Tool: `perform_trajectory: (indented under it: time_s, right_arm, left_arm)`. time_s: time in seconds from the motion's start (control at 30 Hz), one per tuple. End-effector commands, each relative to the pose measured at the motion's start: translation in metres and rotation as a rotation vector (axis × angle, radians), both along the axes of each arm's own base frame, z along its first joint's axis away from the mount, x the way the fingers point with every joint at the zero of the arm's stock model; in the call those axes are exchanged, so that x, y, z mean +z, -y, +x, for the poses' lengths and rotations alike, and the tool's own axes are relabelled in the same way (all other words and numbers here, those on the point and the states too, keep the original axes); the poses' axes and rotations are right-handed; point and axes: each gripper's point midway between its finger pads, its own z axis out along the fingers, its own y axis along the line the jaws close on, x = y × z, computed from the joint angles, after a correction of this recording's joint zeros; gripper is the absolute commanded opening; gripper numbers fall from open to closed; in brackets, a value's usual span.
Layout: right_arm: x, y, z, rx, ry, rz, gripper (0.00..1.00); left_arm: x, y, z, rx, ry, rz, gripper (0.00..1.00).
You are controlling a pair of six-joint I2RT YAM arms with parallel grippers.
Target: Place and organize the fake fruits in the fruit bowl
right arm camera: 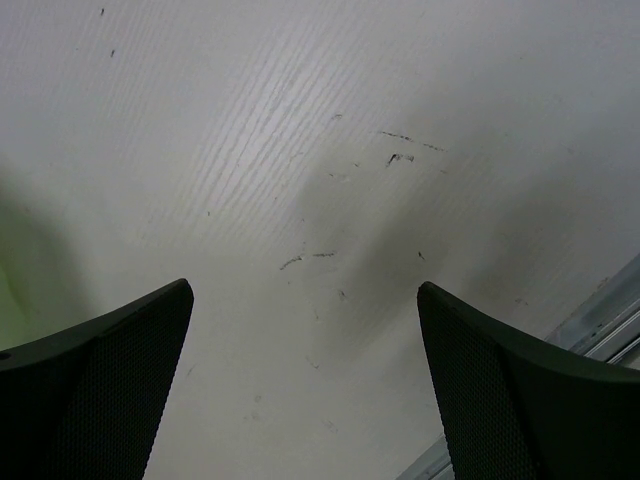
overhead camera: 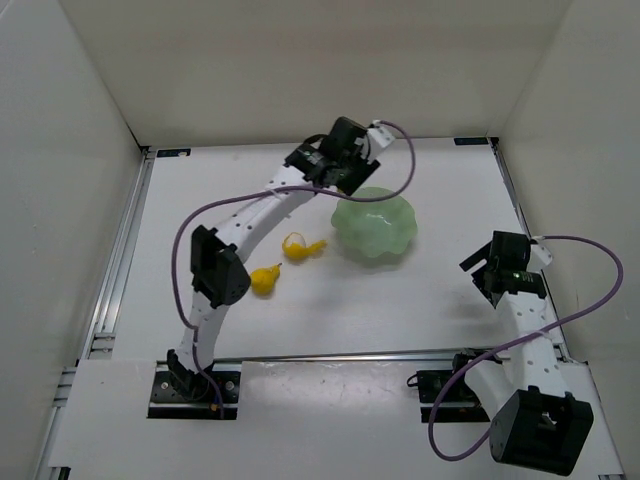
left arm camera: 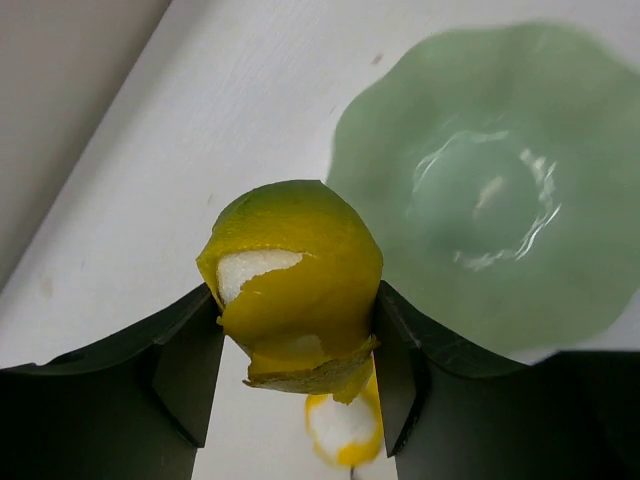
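My left gripper (overhead camera: 342,178) (left arm camera: 298,300) is shut on the yellow-green lemon (left arm camera: 295,265), which shows a torn white patch, and holds it above the table just left of the fruit bowl. The pale green scalloped fruit bowl (overhead camera: 375,222) (left arm camera: 490,190) stands at the table's middle back, with no fruit showing inside. The yellow piece with a curved tail (overhead camera: 300,247) (left arm camera: 343,432) lies on the table left of the bowl. The yellow pear (overhead camera: 265,280) lies nearer, beside the left arm. My right gripper (overhead camera: 505,268) (right arm camera: 305,290) is open over bare table, right of the bowl.
White walls enclose the table on the left, back and right. Metal rails (overhead camera: 115,270) run along the left and right edges, and one shows in the right wrist view (right arm camera: 610,310). Purple cables (overhead camera: 195,215) loop off both arms.
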Motion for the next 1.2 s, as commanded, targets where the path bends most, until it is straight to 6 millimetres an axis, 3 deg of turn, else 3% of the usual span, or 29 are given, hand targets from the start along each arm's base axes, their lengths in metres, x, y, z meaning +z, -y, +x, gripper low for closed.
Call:
perform_trajectory:
  time_s: [0.0, 0.07, 0.1, 0.13, 0.17, 0.2, 0.27, 0.33, 0.43, 0.47, 0.53, 0.57, 0.6, 0.63, 0.67, 0.7, 0.73, 0.77, 0.8, 0.83, 0.87, 0.93, 0.97, 1.0, 1.03, 1.07, 1.1, 1.13, 1.17]
  right_arm:
    - [0.026, 0.006, 0.014, 0.003, 0.064, -0.043, 0.96]
    - [0.031, 0.002, 0.017, 0.012, 0.089, -0.020, 0.96]
    - [0.034, -0.003, 0.020, 0.031, 0.110, 0.001, 0.96]
    - [0.038, -0.006, 0.023, 0.050, 0.130, 0.008, 0.96]
    - [0.041, -0.010, 0.028, 0.087, 0.148, 0.007, 0.96]
    - [0.042, -0.017, 0.029, 0.124, 0.161, 0.007, 0.96]
    - [0.044, -0.023, 0.031, 0.173, 0.176, -0.017, 0.97]
    - [0.046, -0.034, 0.033, 0.247, 0.176, -0.059, 0.99]
    - [0.049, -0.057, 0.036, 0.372, 0.165, -0.112, 0.99]
    - [0.054, -0.068, 0.041, 0.422, 0.180, -0.121, 0.99]
    - [0.059, -0.105, 0.047, 0.601, 0.202, -0.148, 0.99]
    - [0.063, -0.119, 0.049, 0.664, 0.215, -0.158, 0.99]
    - [0.065, -0.144, 0.050, 0.766, 0.215, -0.186, 0.99]
    - [0.068, -0.157, 0.052, 0.808, 0.221, -0.197, 0.99]
    - [0.069, -0.180, 0.048, 0.893, 0.220, -0.198, 0.99]
    - [0.062, -0.194, 0.049, 0.946, 0.182, -0.210, 0.99]
    - [0.065, -0.210, 0.050, 1.007, 0.186, -0.228, 0.99]
    - [0.081, -0.242, 0.047, 1.096, 0.235, -0.225, 0.99]
    - [0.070, -0.260, 0.048, 1.149, 0.190, -0.239, 0.99]
    - [0.071, -0.278, 0.047, 1.177, 0.189, -0.229, 0.99]
    - [0.074, -0.314, 0.048, 1.232, 0.195, -0.193, 0.99]
    - [0.075, -0.361, 0.040, 1.336, 0.192, -0.027, 0.99]
    - [0.053, -0.383, 0.039, 1.307, 0.118, 0.057, 1.00]
    - [0.050, -0.398, 0.042, 1.269, 0.097, 0.121, 1.00]
    - [0.066, -0.419, 0.051, 1.228, 0.114, 0.200, 1.00]
    - [0.038, -0.437, 0.045, 1.157, -0.009, 0.307, 1.00]
    - [0.035, -0.449, 0.045, 1.138, -0.039, 0.359, 1.00]
    - [0.050, -0.467, 0.054, 1.133, -0.016, 0.404, 1.00]
    - [0.022, -0.468, 0.047, 1.078, -0.133, 0.396, 1.00]
  left_arm:
    - [-0.007, 0.071, 0.008, -0.144, 0.086, -0.036, 0.58]
    - [-0.009, 0.098, -0.001, -0.187, 0.146, 0.006, 0.61]
    - [-0.021, 0.107, -0.001, -0.199, 0.153, 0.024, 0.64]
    - [-0.019, 0.112, -0.004, -0.208, 0.167, 0.028, 0.69]
    - [-0.019, 0.115, -0.007, -0.210, 0.170, 0.031, 0.79]
    - [-0.017, 0.116, -0.006, -0.209, 0.177, 0.025, 0.98]
    - [-0.017, 0.113, -0.007, -0.195, 0.175, 0.026, 1.00]
    - [-0.004, 0.104, -0.005, -0.162, 0.202, 0.032, 1.00]
    - [0.023, 0.082, -0.007, -0.093, 0.250, 0.049, 1.00]
    - [0.044, 0.071, -0.010, -0.058, 0.277, 0.032, 1.00]
    - [0.049, 0.034, 0.002, 0.064, 0.285, 0.051, 1.00]
    - [0.072, 0.013, 0.001, 0.112, 0.302, 0.016, 1.00]
    - [0.074, -0.019, 0.012, 0.181, 0.293, 0.009, 1.00]
    - [0.052, -0.038, 0.010, 0.210, 0.230, 0.014, 1.00]
    - [0.073, -0.063, 0.004, 0.240, 0.240, -0.030, 1.00]
    - [0.071, -0.084, 0.004, 0.273, 0.223, -0.039, 1.00]
    - [0.050, -0.122, 0.009, 0.345, 0.167, -0.029, 1.00]
    - [0.048, -0.144, 0.008, 0.384, 0.155, -0.034, 1.00]
    - [0.059, -0.171, 0.002, 0.435, 0.169, -0.054, 1.00]
    - [0.035, -0.210, 0.001, 0.516, 0.117, -0.035, 1.00]
    - [0.031, -0.231, -0.003, 0.556, 0.109, -0.025, 1.00]
    - [0.028, -0.269, -0.015, 0.642, 0.096, -0.043, 1.00]
    - [0.006, -0.298, -0.024, 0.717, 0.051, -0.024, 1.00]
    - [0.004, -0.312, -0.032, 0.752, 0.048, -0.031, 1.00]
    - [-0.003, -0.324, -0.038, 0.788, 0.032, -0.030, 1.00]
    - [-0.021, -0.340, -0.047, 0.830, -0.009, -0.019, 1.00]
    - [-0.027, -0.348, -0.052, 0.859, -0.022, -0.022, 1.00]
    - [-0.031, -0.355, -0.057, 0.875, -0.030, -0.017, 1.00]
    - [-0.043, -0.364, -0.063, 0.907, -0.057, -0.010, 1.00]
